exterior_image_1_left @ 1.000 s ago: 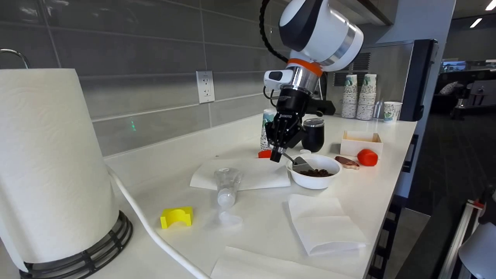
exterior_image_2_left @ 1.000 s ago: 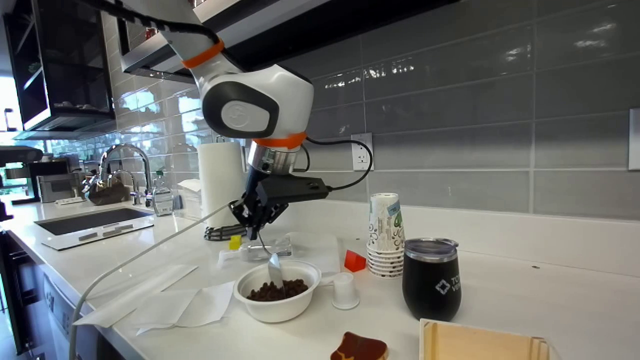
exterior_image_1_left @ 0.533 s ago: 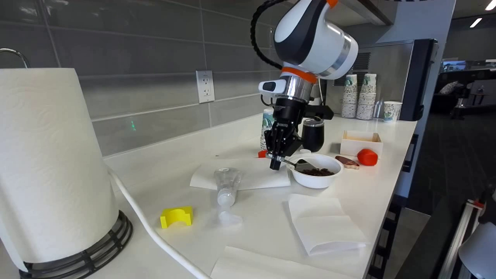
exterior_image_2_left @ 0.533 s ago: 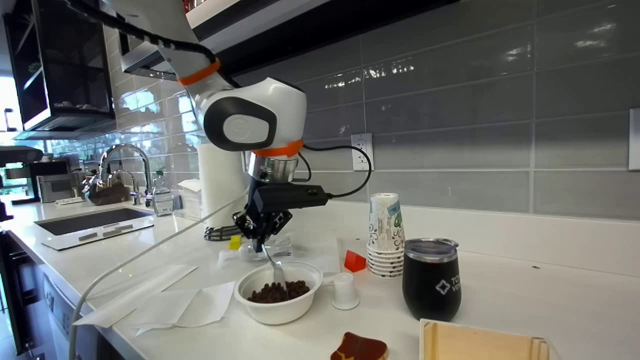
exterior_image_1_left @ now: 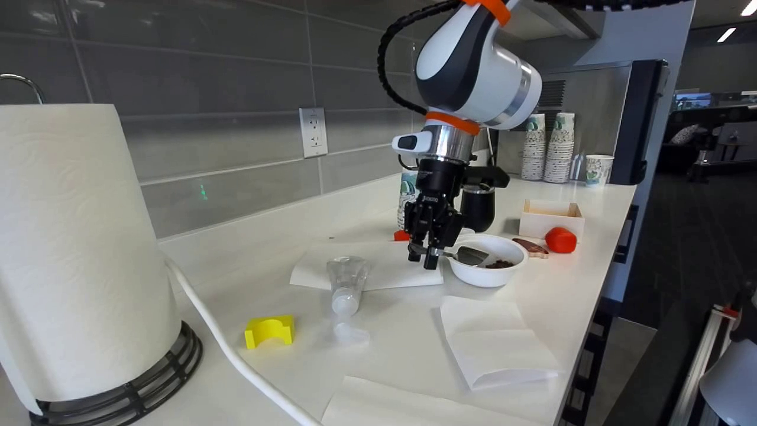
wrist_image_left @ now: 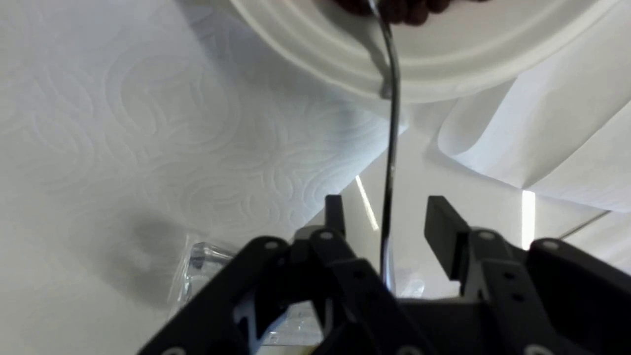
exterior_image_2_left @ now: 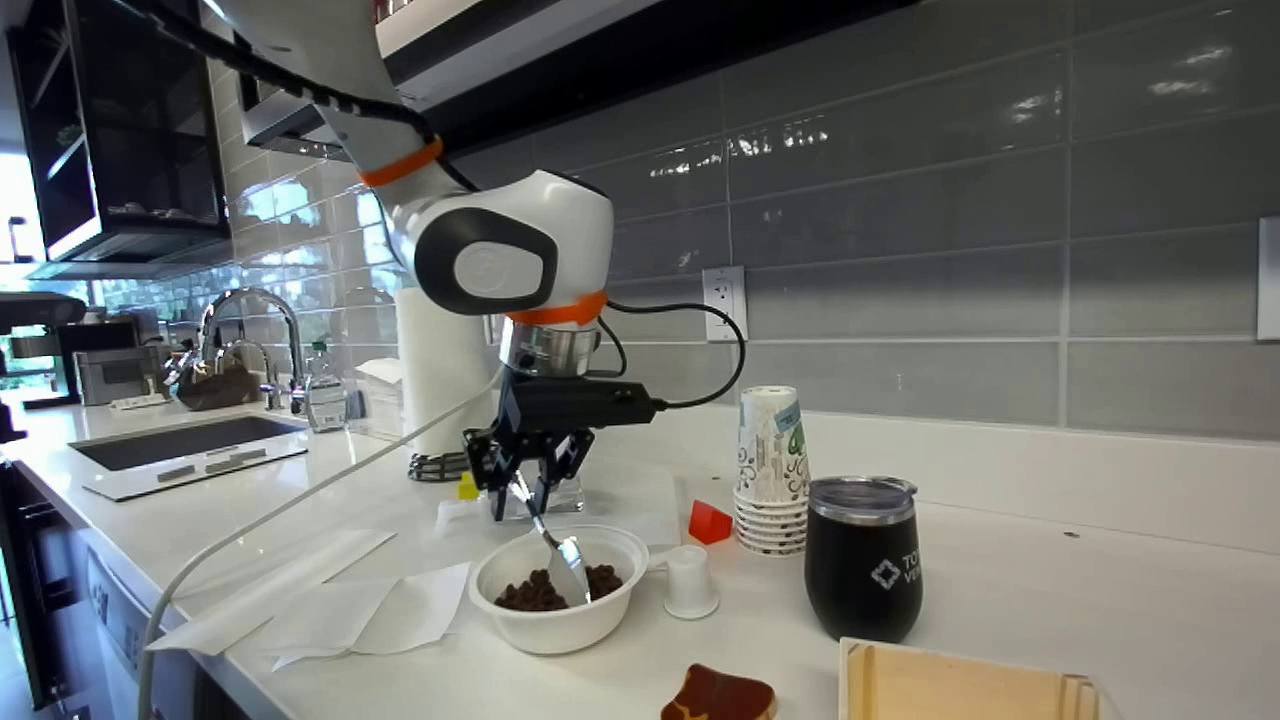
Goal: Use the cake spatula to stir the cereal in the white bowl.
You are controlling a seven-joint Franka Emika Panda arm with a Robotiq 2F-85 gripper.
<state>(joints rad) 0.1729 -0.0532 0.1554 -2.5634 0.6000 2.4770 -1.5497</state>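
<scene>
The cake spatula (exterior_image_2_left: 568, 572) slants between the parted jaws of the gripper (wrist_image_left: 387, 219), a gap on either side, its blade ahead of them by the cereal (exterior_image_2_left: 528, 593) in the white bowl (exterior_image_2_left: 550, 634), the black cup (exterior_image_2_left: 860, 578) well beyond.

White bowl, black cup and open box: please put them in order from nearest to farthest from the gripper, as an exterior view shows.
From the gripper, sides as seen in an exterior view:
1. White bowl, just below it.
2. Black cup, right of the bowl.
3. Open box, lower right, cut by the frame.
</scene>
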